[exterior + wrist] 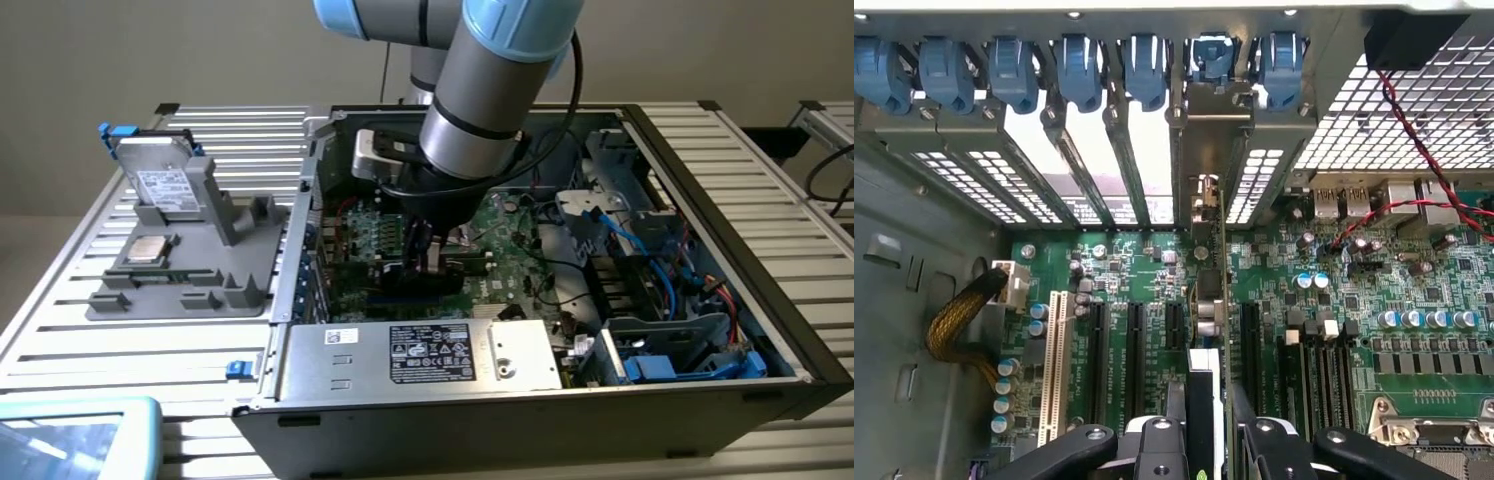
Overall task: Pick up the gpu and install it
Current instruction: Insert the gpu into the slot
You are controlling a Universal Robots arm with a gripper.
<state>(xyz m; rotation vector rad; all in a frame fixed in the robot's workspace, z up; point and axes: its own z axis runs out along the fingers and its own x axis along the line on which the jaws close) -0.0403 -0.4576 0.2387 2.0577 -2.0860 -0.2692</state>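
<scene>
gpu (1220,300) stands edge-on at the centre of the wrist view, clamped between the gripper (1206,440) fingers (1154,445) at the lower centre, its metal bracket (1206,150) up against the rear slot openings; the jaws are partly closed on the card. seven blue clips (1079,70) line the upper edge. in the exterior view, the arm (487,90) reaches into the one open computer case (747,330), and one hard drive (167,185) stands on the grey tray (174,290) at left
</scene>
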